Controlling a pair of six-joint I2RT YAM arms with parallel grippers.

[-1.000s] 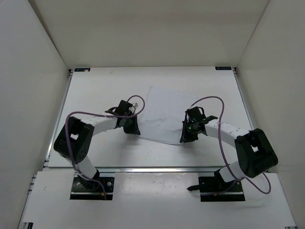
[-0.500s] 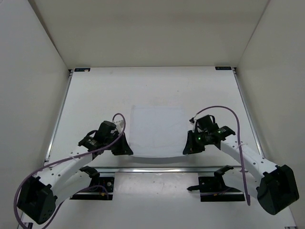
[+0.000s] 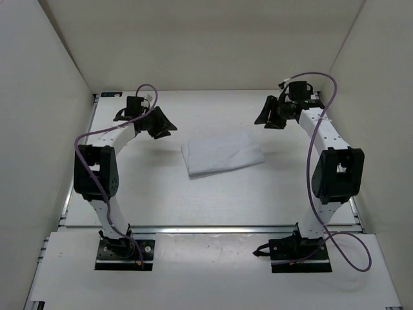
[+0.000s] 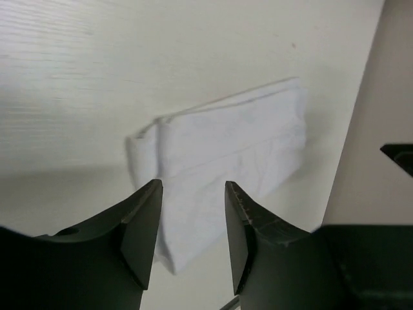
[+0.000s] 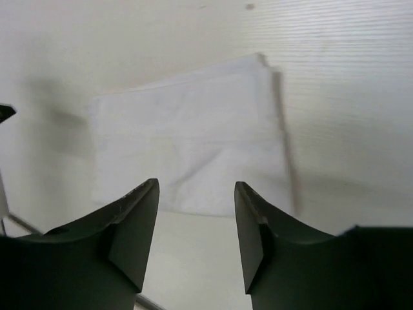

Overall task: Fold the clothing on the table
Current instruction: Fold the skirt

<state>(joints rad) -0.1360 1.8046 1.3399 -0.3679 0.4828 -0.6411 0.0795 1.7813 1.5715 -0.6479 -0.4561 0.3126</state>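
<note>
Hovering over the far half of the table (image 3: 142,194), the left gripper (image 3: 161,123) and the right gripper (image 3: 266,113) both have their fingers spread apart and hold nothing. The clothing (image 3: 222,152) lies near the middle of the table as a compact white rectangle, slightly skewed, with layered edges showing at one end in the left wrist view. The fold looks done or close to it.

Risks from here:
- If another fold is attempted, the bundle is thick and small. A pinch may take only the top layer, and lifting that would peel the stack open.
- A finger coming in low and sideways would shove the whole bundle along the smooth tabletop instead of getting under an edge, skewing it further.
- Uneven lifting by the two arms would twist the rectangle and misalign the edges.
- The loose purple cables on both arms hang near the work area. A low sweep toward the bases could drag a cable or link across the cloth and rumple it.

Cloth versus fingers:
- In the top view it sits between the two grippers and nearer the bases than either. The left gripper is off its far-left corner and the right gripper off its far-right corner.
- Both are raised and well apart from the fabric, with no contact.
- Each wrist camera sees the cloth through the gap between its own fingers, on the table beyond the tips.
</note>
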